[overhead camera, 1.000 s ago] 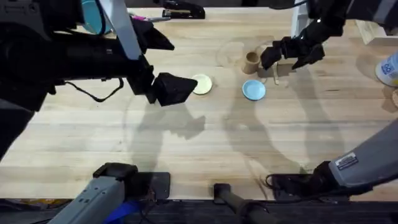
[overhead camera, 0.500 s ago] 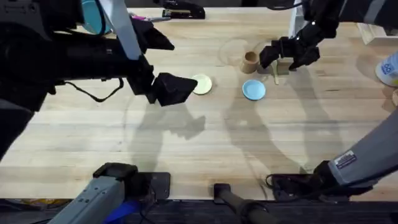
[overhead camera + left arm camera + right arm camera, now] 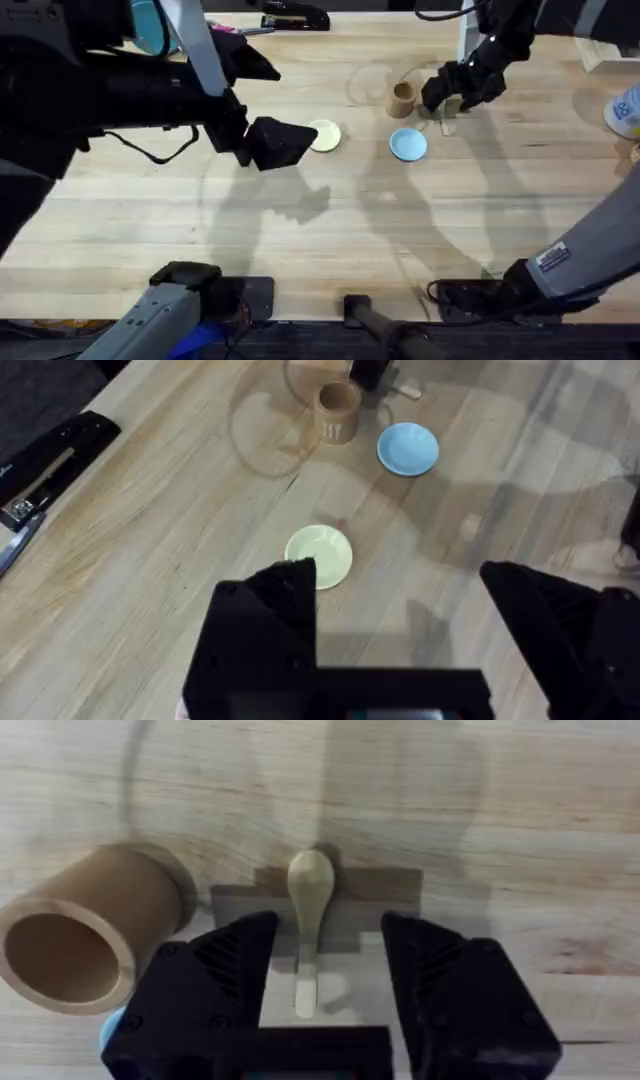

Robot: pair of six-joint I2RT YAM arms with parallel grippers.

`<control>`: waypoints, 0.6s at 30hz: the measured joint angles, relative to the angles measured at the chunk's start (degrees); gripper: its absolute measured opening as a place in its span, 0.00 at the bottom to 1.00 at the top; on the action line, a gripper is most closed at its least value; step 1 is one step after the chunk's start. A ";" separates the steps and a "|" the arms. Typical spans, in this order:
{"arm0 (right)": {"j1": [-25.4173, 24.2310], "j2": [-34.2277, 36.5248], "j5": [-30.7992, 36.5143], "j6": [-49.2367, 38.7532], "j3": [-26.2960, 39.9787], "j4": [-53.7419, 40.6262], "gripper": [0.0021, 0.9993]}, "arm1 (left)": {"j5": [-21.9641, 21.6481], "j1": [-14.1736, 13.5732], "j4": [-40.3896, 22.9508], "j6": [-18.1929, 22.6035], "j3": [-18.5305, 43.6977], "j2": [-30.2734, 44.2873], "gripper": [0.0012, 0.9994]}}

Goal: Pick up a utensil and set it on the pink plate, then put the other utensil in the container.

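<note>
your right pincer hangs with its jaws apart on either side of the spoon, whose handle runs down between the fingers without a firm clamp that you can see. the spoon's bowl sits in a grey shadow on the bench. just beside it, toward the left of that wrist view, lies the brown cup, its open mouth facing you. from overhead, your right pincer sits in the upper right of the frame, next to the cup, with the blue plate just below. your left pincer is open, hovering near the yellow plate, left of centre overhead.
</note>
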 joint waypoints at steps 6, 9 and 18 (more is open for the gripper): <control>0.66 -0.02 0.54 -0.59 0.07 0.05 0.61 | 0.00 0.00 0.00 0.00 0.00 0.00 1.00; 0.90 0.01 0.17 -0.60 0.07 0.05 0.53 | 0.00 0.00 -0.01 0.00 0.00 0.00 1.00; 1.18 0.13 -0.51 -0.48 0.16 0.01 0.37 | 0.00 0.00 0.00 0.00 0.00 0.00 1.00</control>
